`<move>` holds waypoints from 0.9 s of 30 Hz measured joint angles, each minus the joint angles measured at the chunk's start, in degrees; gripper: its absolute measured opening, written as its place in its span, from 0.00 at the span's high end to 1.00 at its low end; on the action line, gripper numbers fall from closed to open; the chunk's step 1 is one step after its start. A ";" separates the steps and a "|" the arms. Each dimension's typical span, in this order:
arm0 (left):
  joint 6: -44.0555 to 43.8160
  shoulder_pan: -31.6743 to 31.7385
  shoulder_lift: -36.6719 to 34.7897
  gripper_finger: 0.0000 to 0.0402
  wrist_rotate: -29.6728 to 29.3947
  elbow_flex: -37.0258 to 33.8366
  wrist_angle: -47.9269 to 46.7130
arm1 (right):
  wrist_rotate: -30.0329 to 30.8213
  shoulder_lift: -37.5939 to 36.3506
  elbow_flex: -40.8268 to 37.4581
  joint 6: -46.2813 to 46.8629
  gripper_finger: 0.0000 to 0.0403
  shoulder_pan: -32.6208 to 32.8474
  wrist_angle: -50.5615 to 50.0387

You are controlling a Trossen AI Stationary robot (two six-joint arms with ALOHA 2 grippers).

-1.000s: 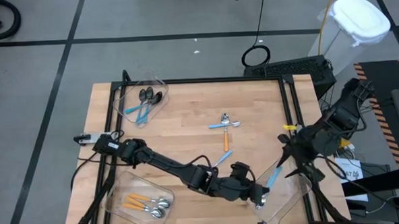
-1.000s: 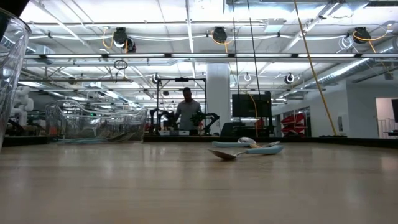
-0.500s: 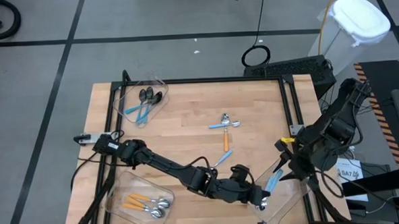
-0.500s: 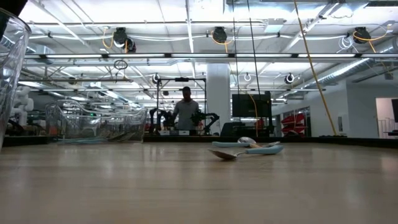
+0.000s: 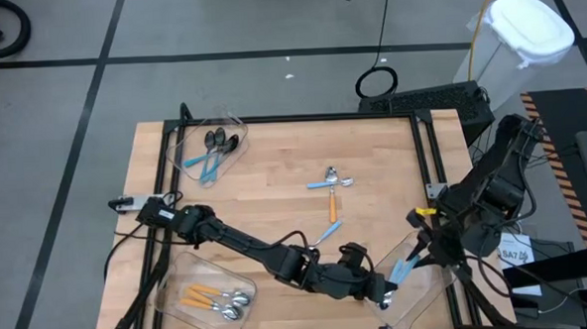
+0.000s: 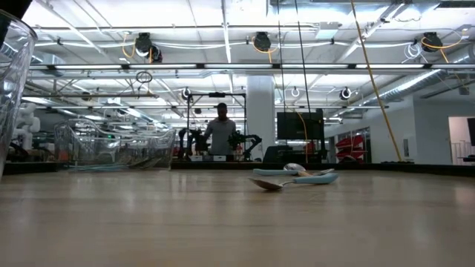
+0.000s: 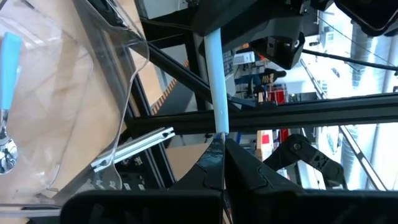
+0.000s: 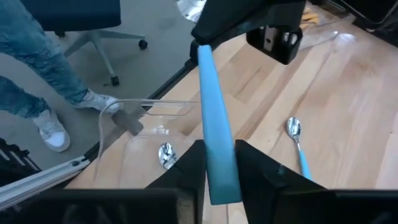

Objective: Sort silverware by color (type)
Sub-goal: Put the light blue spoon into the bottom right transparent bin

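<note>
While both grippers pinch one blue-handled spoon (image 5: 402, 270) — left gripper (image 5: 383, 295), right gripper (image 5: 417, 258) — seemingly above a bin (image 5: 433, 297).

One camera looks straight down on the whole wooden table (image 5: 275, 185). Another sits at tabletop height, facing level across it into the room. Both wrist cameras look closely along one light-blue spoon handle (image 7: 214, 81) near the table's edge.

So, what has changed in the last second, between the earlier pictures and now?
The right gripper moved in toward the left gripper and its jaws closed around the blue-handled spoon. The left gripper kept holding that spoon over the clear bin. The loose spoons mid-table stayed put.
</note>
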 joint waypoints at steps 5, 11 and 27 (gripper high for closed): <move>-0.05 0.04 0.00 0.99 -0.12 0.00 -0.02 | 0.10 0.00 0.00 0.09 0.85 0.55 -0.09; 2.70 0.02 0.00 0.97 -1.97 0.00 -0.12 | -0.34 -0.02 0.00 2.12 0.85 0.83 -0.74; 15.20 0.11 0.04 0.63 -10.99 0.02 -0.51 | -1.46 -0.01 0.00 14.21 0.85 5.96 -7.75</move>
